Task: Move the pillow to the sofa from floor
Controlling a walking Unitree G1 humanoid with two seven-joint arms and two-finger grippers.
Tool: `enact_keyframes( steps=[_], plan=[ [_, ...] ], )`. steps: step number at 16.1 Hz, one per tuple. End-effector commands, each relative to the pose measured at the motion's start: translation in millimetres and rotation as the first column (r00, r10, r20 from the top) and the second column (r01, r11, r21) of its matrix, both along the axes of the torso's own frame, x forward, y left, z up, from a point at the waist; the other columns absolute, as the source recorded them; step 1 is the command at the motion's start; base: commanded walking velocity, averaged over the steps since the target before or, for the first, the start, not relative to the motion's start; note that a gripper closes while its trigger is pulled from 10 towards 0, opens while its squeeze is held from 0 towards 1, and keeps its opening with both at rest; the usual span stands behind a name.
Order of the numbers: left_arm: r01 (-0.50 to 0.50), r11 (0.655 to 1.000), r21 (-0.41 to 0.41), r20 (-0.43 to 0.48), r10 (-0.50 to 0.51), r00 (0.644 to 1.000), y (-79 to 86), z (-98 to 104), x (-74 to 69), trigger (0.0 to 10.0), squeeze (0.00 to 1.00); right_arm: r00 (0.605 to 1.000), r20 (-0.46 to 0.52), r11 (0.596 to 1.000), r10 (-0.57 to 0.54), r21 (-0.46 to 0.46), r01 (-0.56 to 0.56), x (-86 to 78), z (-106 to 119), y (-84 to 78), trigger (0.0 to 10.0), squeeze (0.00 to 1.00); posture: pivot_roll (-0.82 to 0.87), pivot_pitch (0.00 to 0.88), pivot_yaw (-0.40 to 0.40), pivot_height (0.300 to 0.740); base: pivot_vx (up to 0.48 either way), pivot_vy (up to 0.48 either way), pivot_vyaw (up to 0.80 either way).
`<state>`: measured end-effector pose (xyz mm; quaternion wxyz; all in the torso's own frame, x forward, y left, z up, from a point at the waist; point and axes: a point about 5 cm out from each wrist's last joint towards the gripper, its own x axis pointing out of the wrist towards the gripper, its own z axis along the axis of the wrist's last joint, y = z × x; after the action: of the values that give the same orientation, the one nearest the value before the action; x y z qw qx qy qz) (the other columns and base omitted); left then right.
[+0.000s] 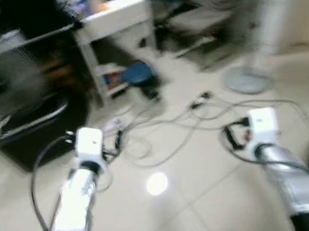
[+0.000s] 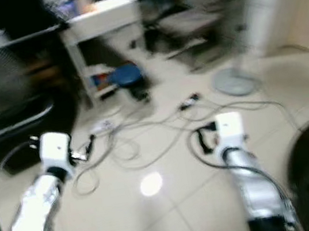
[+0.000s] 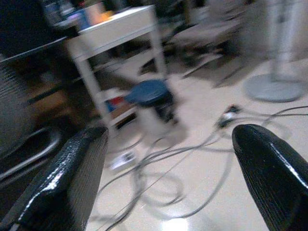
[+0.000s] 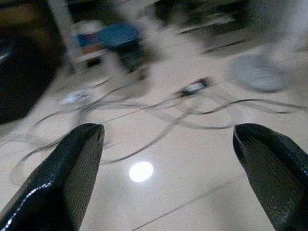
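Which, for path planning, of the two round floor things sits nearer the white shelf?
The blue-topped one, right beside the white shelf leg; the flat grey disc lies apart, farther to the robot's right.

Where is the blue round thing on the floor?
The blue-topped stool stands on the tiled floor ahead, slightly left of centre, beside the white table's leg, beyond the tangled cables.

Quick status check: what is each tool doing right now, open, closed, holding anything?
Left tool: open, holding nothing, over the cable-strewn floor.
Right tool: open, holding nothing, above the same floor.
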<state>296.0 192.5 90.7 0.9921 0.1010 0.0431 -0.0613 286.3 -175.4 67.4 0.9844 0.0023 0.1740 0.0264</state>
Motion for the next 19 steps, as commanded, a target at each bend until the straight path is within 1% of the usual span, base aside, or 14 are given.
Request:
enact_keyframes(
  steps=[1, 3, 4, 5, 6, 8, 10, 11, 13, 14, 17, 19],
  plan=[
    [-0.075, 0.997, 0.002, -0.007, 0.075, 0.997, 11.9, -1, 2.0, 10.0, 0.00, 0.999, -0.018, 1.000, 0.029, 0.003, -0.029, 1.3, -9, 8.3, 10.0, 0.00, 0.01, 0.000, 0.058, 0.740, 0.000, 0.000, 0.80],
    [-0.056, 0.994, 0.092, 0.019, 0.054, 0.998, 14.0, 3, 2.8, 10.0, 0.00, 0.999, -0.012, 0.999, 0.048, 0.017, -0.048, 0.5, -14, 12.3, 10.0, 0.00, 0.02, 0.000, 0.073, 0.740, 0.000, 0.000, 0.80],
    [-0.058, 0.993, 0.107, 0.024, 0.055, 0.998, 14.7, 4, 1.9, 10.0, 0.00, 0.998, -0.013, 0.999, 0.053, 0.011, -0.053, 0.1, -15, 12.3, 10.0, 0.00, 0.02, 0.000, 0.073, 0.740, 0.000, 0.000, 0.80],
    [-0.071, 0.992, 0.107, 0.026, 0.069, 0.997, 16.1, 5, -2.9, 10.0, 0.00, 0.998, -0.026, 0.998, 0.060, -0.005, -0.060, -2.3, -21, 9.6, 10.0, 0.00, 0.03, 0.000, 0.073, 0.740, 0.000, 0.000, 0.80],
    [-0.074, 0.993, 0.090, 0.021, 0.073, 0.997, 16.3, 4, -6.0, 10.0, 0.00, 0.997, -0.028, 0.997, 0.075, -0.006, -0.075, -2.7, -22, 10.2, 10.0, 0.00, 0.03, 0.000, 0.073, 0.740, 0.000, 0.000, 0.80],
    [-0.074, 0.994, 0.077, 0.004, 0.074, 0.997, 16.8, 0, -9.4, 10.0, 0.00, 0.993, -0.025, 0.993, 0.115, -0.007, -0.116, -3.9, -23, 14.8, 10.0, 0.00, 0.05, 0.000, 0.058, 0.740, 0.000, 0.000, 0.80],
    [-0.075, 0.996, 0.051, -0.008, 0.075, 0.997, 17.7, -2, -11.9, 10.0, 0.00, 0.992, -0.027, 0.993, 0.122, 0.001, -0.122, -2.2, -25, 15.7, 10.0, 0.00, 0.06, 0.000, 0.042, 0.740, 0.000, 0.000, 0.80],
    [-0.085, 0.995, 0.059, -0.005, 0.085, 0.996, 17.9, -2, -14.5, 10.0, 0.00, 0.992, -0.028, 0.992, 0.123, 0.002, -0.123, -0.4, -25, 15.1, 10.0, 0.00, 0.06, 0.000, 0.035, 0.740, 0.000, 0.000, 0.80],
    [-0.089, 0.995, 0.039, -0.008, 0.089, 0.996, 16.5, -3, -18.7, 10.0, 0.00, 0.992, -0.036, 0.992, 0.125, -0.002, -0.125, -0.3, -27, 12.9, 10.0, 0.00, 0.07, 0.000, 0.028, 0.740, 0.000, 0.000, 0.80],
    [-0.084, 0.996, 0.037, -0.007, 0.084, 0.996, 15.3, -3, -19.9, 10.0, 0.00, 0.990, -0.038, 0.991, 0.136, -0.003, -0.136, -1.0, -27, 12.6, 10.0, 0.00, 0.08, 0.000, 0.010, 0.740, 0.000, 0.000, 0.80],
    [-0.075, 0.996, 0.040, -0.011, 0.075, 0.997, 12.0, -4, -22.5, 10.0, 0.00, 0.986, -0.049, 0.987, 0.158, -0.010, -0.158, -1.9, -30, 9.4, 10.0, 0.00, 0.08, 0.000, -0.002, 0.740, 0.000, 0.000, 0.80],
    [-0.060, 0.997, 0.046, -0.010, 0.060, 0.998, 9.2, -3, -23.9, 10.0, 0.00, 0.986, -0.052, 0.987, 0.157, -0.015, -0.158, -2.0, -32, 5.7, 10.0, 0.00, 0.08, 0.000, -0.003, 0.740, 0.000, 0.341, 0.68]
  ],
)
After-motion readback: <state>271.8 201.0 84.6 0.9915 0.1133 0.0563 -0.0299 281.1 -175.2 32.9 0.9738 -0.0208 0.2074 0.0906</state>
